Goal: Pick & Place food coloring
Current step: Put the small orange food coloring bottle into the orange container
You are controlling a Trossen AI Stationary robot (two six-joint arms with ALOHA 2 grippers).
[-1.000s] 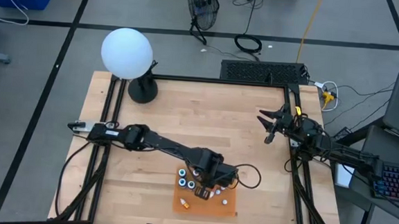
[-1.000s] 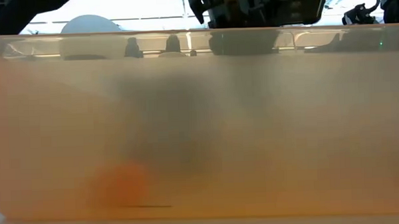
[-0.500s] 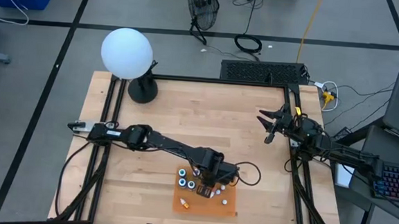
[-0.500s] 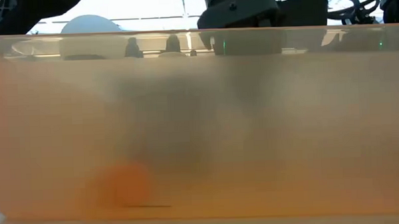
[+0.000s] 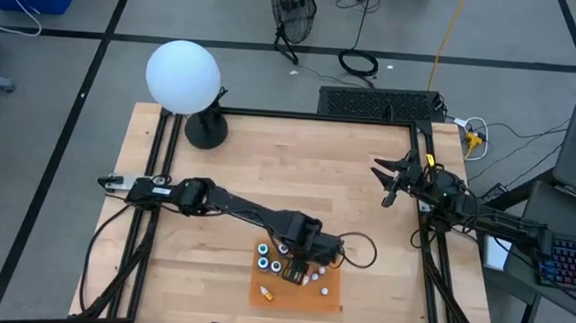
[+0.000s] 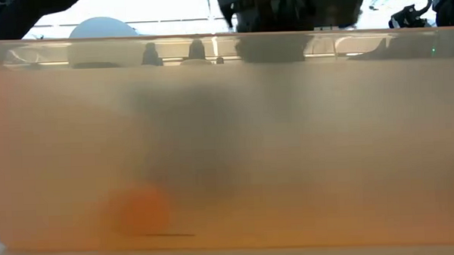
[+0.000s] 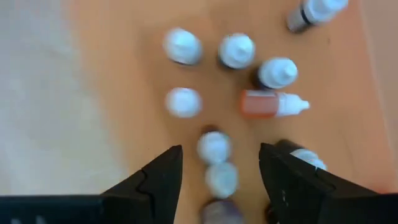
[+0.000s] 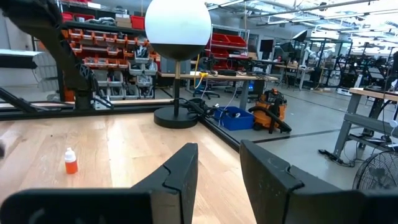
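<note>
The food coloring bottles (image 5: 278, 265) stand clustered in a shallow orange tray (image 5: 256, 298) near the table's near edge. In the left wrist view several white-capped bottles (image 7: 236, 51) stand upright, and one orange bottle (image 7: 272, 104) lies on its side. My left gripper (image 5: 304, 267) hangs open over the tray, pointing down. Its fingers (image 7: 221, 180) straddle a short row of bottles (image 7: 214, 147) without plainly touching them. Another capped bottle (image 7: 306, 159) stands just outside one finger. My right gripper (image 5: 380, 177) waits open near the table's right edge.
A white globe lamp (image 5: 183, 75) stands on its black base at the table's far left corner. The low view is filled by the tray's translucent orange wall (image 6: 227, 142). In the right wrist view a small orange bottle (image 8: 71, 160) stands alone on the bare wood.
My left gripper has shifted only slightly above the tray, opening wider. The bottles stand where they were.
</note>
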